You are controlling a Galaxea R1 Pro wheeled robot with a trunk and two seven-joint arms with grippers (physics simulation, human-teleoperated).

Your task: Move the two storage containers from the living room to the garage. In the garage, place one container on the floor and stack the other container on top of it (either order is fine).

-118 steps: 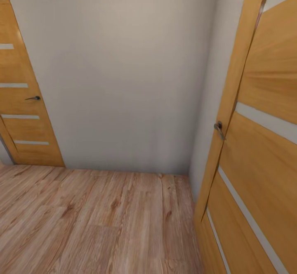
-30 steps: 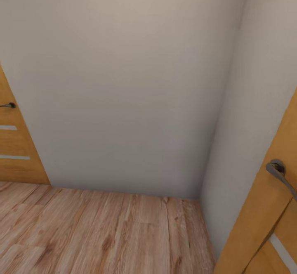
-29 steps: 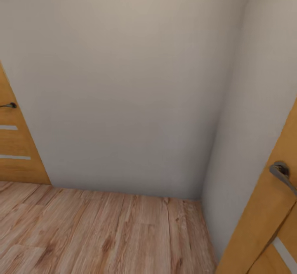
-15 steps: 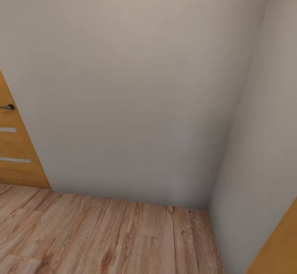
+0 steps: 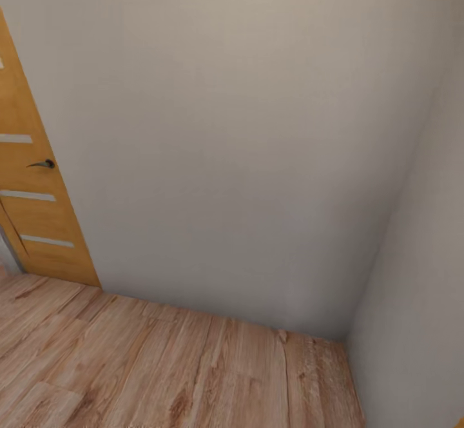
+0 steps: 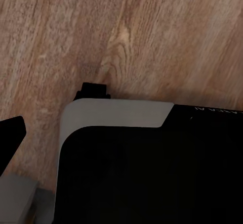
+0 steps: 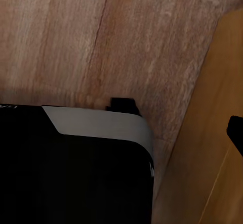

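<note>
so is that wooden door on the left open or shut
Cannot tell for sure: the wooden door lies nearly flush with the wall, handle level, but its far edge is cut off.

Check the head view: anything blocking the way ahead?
Yes. A plain cream wall meets a side wall in a corner at the right. An orange wooden door with a dark lever handle stands closed at left, on light wood-plank flooring.

Soft even light, slightly blurry, faint shadows

A plain grey-white wall [image 5: 232, 125] meets a second wall [image 5: 419, 299] in a corner at the right. Light wood-plank flooring [image 5: 161, 370] runs along their base. At the left stands an orange wooden door [image 5: 32, 222] with pale horizontal strips and a dark lever handle [image 5: 42, 164].
</note>
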